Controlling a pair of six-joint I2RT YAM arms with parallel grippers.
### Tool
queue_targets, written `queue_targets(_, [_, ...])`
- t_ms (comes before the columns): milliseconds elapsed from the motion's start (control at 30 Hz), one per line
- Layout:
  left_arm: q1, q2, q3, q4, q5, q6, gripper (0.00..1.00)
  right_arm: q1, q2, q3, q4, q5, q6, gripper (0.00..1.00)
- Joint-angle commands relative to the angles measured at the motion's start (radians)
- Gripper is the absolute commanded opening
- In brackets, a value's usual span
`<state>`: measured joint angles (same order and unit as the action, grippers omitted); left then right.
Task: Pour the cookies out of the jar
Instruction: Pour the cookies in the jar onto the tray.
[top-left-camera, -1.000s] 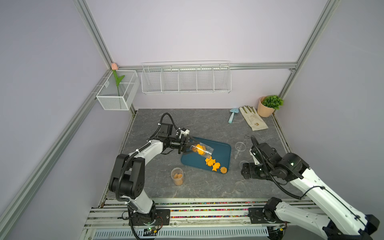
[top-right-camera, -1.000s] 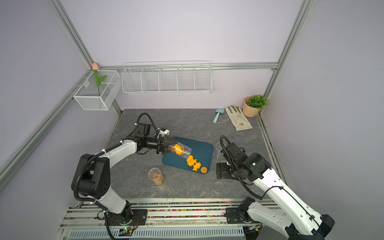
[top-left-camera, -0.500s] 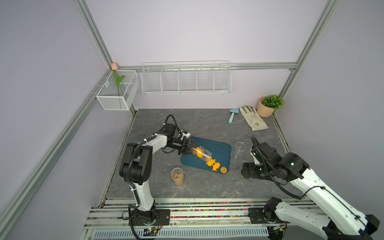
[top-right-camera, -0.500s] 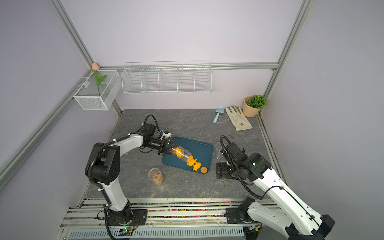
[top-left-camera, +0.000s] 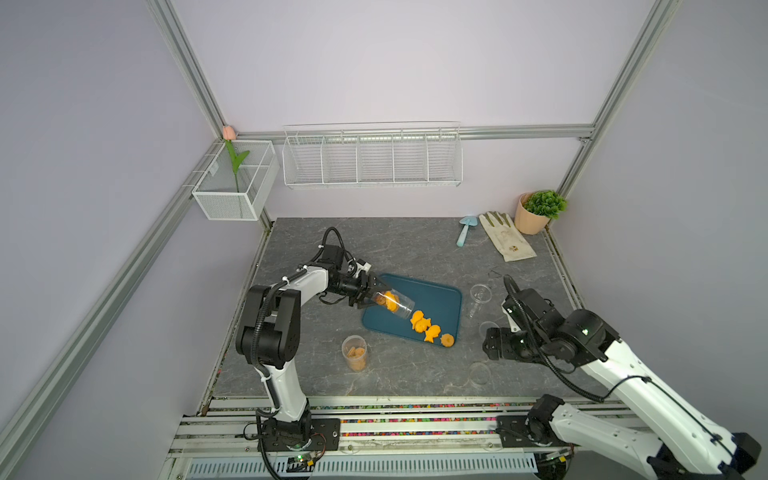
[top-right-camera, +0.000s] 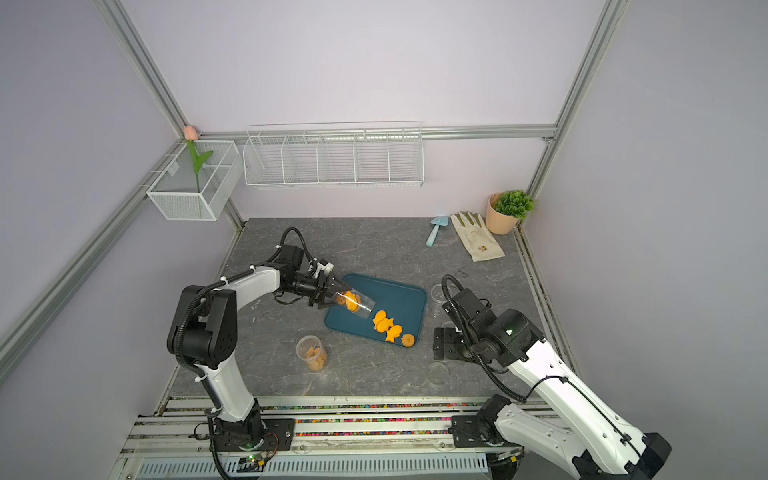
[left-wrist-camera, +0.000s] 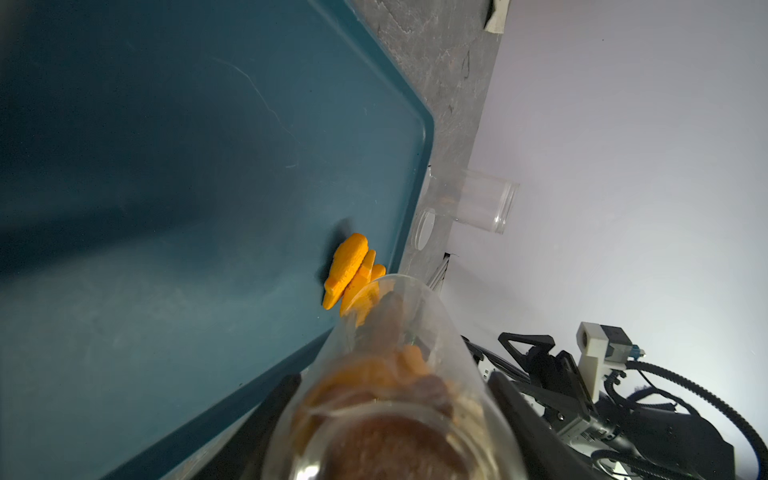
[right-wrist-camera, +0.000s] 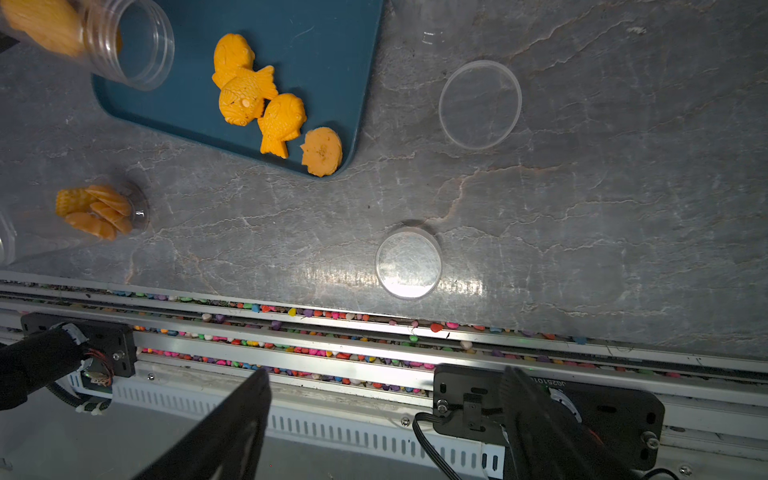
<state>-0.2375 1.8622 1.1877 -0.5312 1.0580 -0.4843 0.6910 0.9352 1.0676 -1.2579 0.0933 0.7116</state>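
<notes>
over tray (top-left-camera: 438, 297) — tipped jar (top-left-camera: 395, 305), cookies (top-left-camera: 420, 325)

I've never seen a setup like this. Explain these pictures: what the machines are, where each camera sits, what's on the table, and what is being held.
These are two robot arms at a grey table, each ending in a two-fingered gripper. Two pictures come from a camera pair high above, looking down. The other two come from cameras on the arms' wrists.

The left gripper is shut on a clear jar, tipped with its mouth over a blue tray. Four orange cookies lie on the tray, and more are inside the jar. The right gripper is open and holds nothing.

Also on the table are a second jar of cookies standing upright, an empty jar and two clear lids. At the back are a trowel, a glove and a potted plant.
</notes>
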Motion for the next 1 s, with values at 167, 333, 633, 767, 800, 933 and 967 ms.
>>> queue_targets(167, [0.018,-0.036,0.031,-0.032,-0.119,0.013,0.66,0.005,-0.006,-0.018,0.018,-0.010,0.042,0.88])
queue_targets(333, [0.021,-0.046,0.055,-0.068,-0.154,0.020,0.66,0.005,-0.002,-0.016,0.022,-0.012,0.041,0.88])
queue_targets(633, [0.023,-0.049,0.032,-0.060,-0.140,0.015,0.66,0.005,0.012,-0.018,0.035,-0.018,0.029,0.88])
queue_targets(767, [0.024,-0.090,0.056,-0.134,-0.285,0.070,0.66,0.005,0.018,-0.020,0.039,-0.020,0.024,0.88])
queue_targets(800, [0.024,-0.097,0.063,-0.147,-0.300,0.078,0.66,0.004,0.018,-0.020,0.040,-0.021,0.023,0.88])
queue_targets(933, [0.031,-0.107,0.046,-0.075,-0.208,0.015,0.66,0.005,0.017,-0.030,0.047,-0.025,0.022,0.88])
queue_targets(967, [0.040,-0.114,0.014,-0.004,-0.172,-0.048,0.66,0.004,0.016,-0.032,0.049,-0.026,0.022,0.88])
